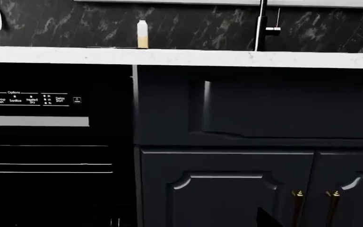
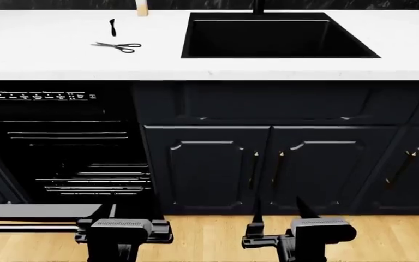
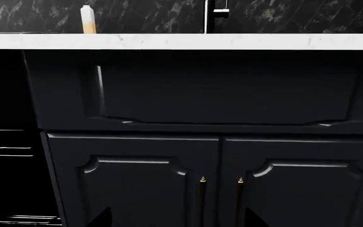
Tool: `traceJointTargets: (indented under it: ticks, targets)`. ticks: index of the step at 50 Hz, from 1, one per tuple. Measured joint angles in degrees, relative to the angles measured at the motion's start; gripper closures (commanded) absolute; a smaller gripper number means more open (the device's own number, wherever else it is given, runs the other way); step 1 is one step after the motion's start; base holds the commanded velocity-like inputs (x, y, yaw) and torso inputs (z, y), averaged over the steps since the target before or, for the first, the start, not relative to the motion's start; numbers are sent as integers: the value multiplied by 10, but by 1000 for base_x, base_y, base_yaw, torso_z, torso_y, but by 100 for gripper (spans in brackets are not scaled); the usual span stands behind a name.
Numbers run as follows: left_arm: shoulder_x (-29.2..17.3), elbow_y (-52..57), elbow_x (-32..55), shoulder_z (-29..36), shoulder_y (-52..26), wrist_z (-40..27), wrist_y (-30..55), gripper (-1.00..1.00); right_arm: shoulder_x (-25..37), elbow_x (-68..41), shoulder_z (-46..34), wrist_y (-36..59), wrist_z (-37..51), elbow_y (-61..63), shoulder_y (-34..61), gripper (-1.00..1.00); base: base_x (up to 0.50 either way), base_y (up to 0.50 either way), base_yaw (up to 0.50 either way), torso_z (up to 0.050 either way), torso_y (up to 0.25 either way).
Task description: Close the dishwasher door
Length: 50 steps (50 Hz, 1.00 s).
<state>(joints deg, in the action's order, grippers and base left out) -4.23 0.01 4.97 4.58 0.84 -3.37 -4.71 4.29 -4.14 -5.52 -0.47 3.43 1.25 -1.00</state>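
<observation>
The dishwasher point(image 2: 64, 142) at the left stands open, and its wire racks point(image 2: 96, 177) show inside. The dishwasher door point(image 2: 39, 210) hangs folded down toward me; only its grey top edge and a silver line of the handle below it show. A grey strip of the dishwasher's fixed front shows in the left wrist view point(image 1: 33, 121), under the control panel point(image 1: 30, 100). My left gripper point(image 2: 131, 210) is open and empty, just right of the door's edge. One left fingertip point(image 1: 266, 218) shows. My right gripper point(image 2: 280, 210) is open and empty in front of the navy cabinet doors; it also shows in the right wrist view point(image 3: 178, 218).
A white counter point(image 2: 49, 60) holds scissors point(image 2: 118, 47), a small black tool point(image 2: 113, 27) and a black sink point(image 2: 279, 35). A small bottle point(image 1: 142, 34) and the faucet point(image 1: 262, 26) stand at the back. Navy cabinet doors with brass handles point(image 2: 264, 169) sit under the sink. The floor point(image 2: 202, 240) is wood.
</observation>
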Motion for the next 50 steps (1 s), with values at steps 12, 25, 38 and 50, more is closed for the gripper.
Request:
traceJointTargets:
  ticks: [12, 25, 38, 50]
  targets:
    - [-8, 1, 8, 11, -1, -8, 1, -100, 8, -12, -9, 3, 7, 1, 1, -100, 0, 0, 0, -50, -4]
    - [-16, 1, 16, 22, -2, -17, 1, -100, 16, -20, -19, 3, 16, 0, 2, -100, 0, 0, 0, -50, -16]
    - [-23, 1, 22, 31, -3, -25, -1, -100, 23, -25, -29, 3, 23, -3, 5, -100, 0, 0, 0, -50, -16]
    - [-29, 0, 27, 39, -3, -31, -3, -100, 28, -29, -37, 2, 30, -5, 6, -100, 0, 0, 0, -50, -17]
